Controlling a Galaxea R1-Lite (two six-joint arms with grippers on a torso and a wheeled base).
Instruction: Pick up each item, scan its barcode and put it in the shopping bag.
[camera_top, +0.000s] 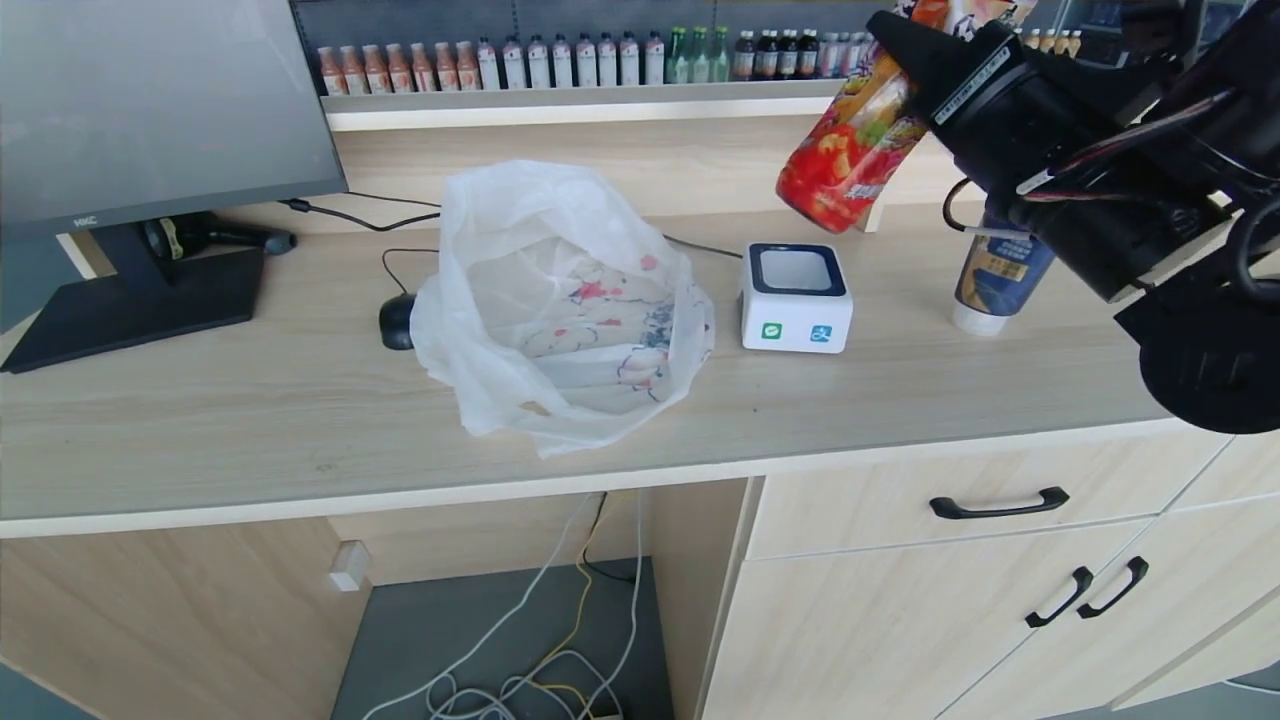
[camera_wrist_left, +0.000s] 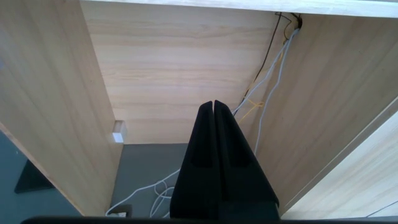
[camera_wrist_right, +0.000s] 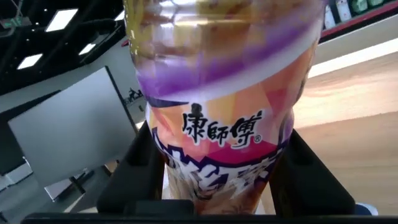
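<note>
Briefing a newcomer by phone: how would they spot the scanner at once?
On the wooden counter, just right of the shopping bag, stands the scanner. The only cube there: white, dark-rimmed window on top, green and blue icons in front.

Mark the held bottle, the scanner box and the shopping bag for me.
held bottle (camera_top: 848, 160), head view, on its printed label.
scanner box (camera_top: 796, 328), head view, on its white front face.
shopping bag (camera_top: 468, 240), head view, on its left plastic wall.
</note>
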